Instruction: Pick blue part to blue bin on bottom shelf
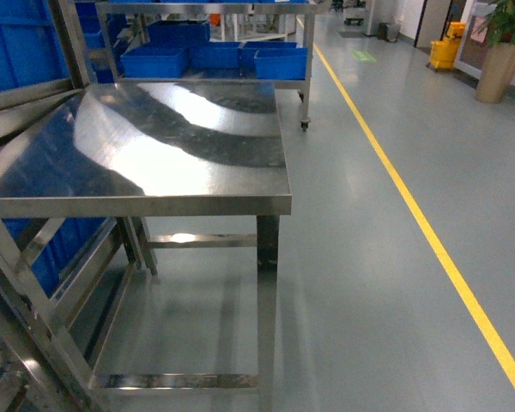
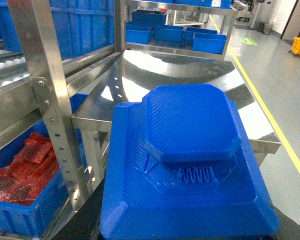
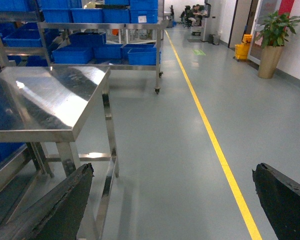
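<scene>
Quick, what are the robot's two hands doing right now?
Left tool: hidden behind the blue part filling its camera; likely holding it.
Right tool: open, empty.

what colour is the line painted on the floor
Yellow line, clearest in the head view.

Neither arm shows in the head view. In the right wrist view the right gripper (image 3: 172, 200) is spread wide, its two dark fingers (image 3: 60, 205) at the lower corners of the frame with nothing between them. The left wrist view shows little of the left gripper itself, but it is most likely closed on the blue part.
</scene>
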